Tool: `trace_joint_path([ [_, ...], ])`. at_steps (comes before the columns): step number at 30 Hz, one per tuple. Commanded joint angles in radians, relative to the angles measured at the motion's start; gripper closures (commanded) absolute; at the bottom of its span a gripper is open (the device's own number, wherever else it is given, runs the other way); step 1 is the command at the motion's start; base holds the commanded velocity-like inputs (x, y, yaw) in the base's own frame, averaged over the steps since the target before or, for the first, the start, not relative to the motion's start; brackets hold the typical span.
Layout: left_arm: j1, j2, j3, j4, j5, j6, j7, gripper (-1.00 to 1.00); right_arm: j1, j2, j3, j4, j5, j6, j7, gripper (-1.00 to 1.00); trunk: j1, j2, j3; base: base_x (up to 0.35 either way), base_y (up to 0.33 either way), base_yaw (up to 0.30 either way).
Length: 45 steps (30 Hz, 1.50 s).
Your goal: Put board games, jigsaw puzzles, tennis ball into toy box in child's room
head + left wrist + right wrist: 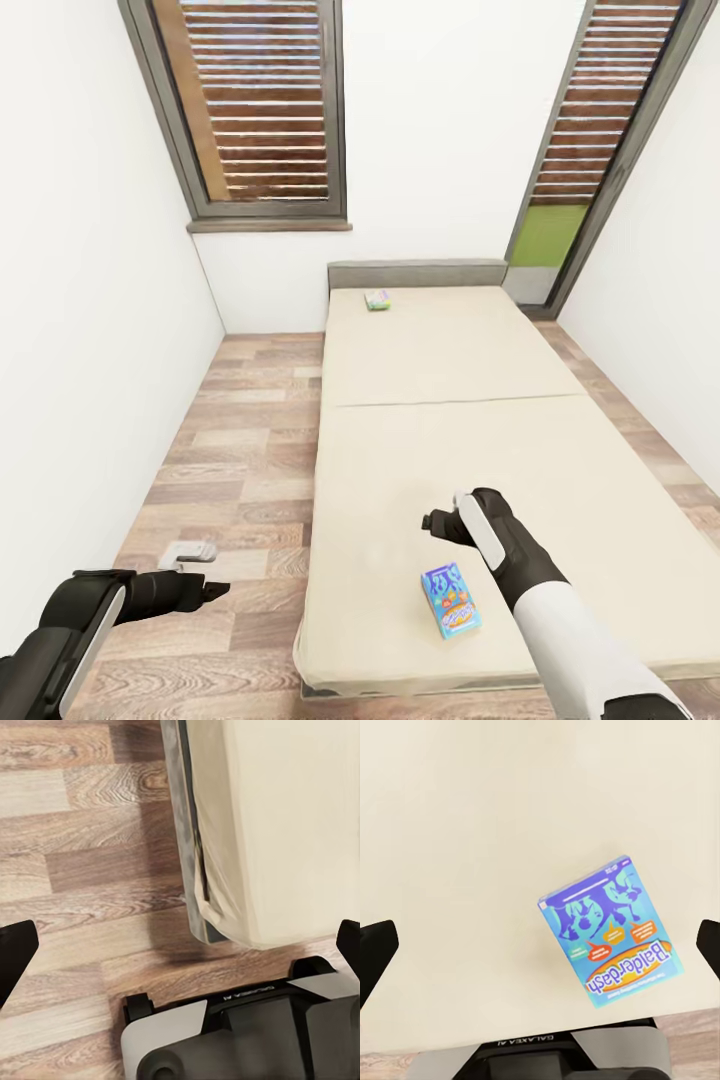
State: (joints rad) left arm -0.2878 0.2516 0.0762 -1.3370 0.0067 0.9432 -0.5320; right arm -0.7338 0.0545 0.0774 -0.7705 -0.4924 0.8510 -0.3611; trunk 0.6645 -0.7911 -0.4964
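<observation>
A blue "Balderdash" board game (451, 600) (611, 937) lies flat on the cream bed (450, 440) near its foot end. A second, green board game (377, 299) rests far off at the head end, close to the grey headboard. My right gripper (432, 522) hovers open over the mattress just beyond the blue box, with its dark fingers (376, 949) spread wide apart. My left gripper (215, 590) is open over the wood floor to the left of the bed, and its fingers (15, 949) hold nothing.
White walls close in on both sides, with a shuttered window (255, 110) and a tall glazed door (590, 150) behind the bed. A small white part of my left gripper shows over the floor strip left of the bed. My base (240, 1035) stands by the bed's foot corner.
</observation>
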Motion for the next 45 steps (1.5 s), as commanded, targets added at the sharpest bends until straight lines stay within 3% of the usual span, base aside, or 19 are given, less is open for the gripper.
trace_joint_path([
  [1, -0.001, 0.0, 0.001, -0.001, 0.0, 0.006, -0.003, -1.0, -0.003, 0.0, 0.002, -0.001, -0.01, 0.002, -0.01, -1.0, 0.0, -0.001, -0.003, 0.0, 0.0, 0.0],
  [45, -0.001, 0.0, 0.005, -0.001, 0.002, 0.006, -0.005, -1.0, -0.012, -0.001, 0.002, -0.001, -0.008, 0.003, -0.01, -1.0, 0.0, -0.001, -0.074, 0.037, 0.025, 0.0],
])
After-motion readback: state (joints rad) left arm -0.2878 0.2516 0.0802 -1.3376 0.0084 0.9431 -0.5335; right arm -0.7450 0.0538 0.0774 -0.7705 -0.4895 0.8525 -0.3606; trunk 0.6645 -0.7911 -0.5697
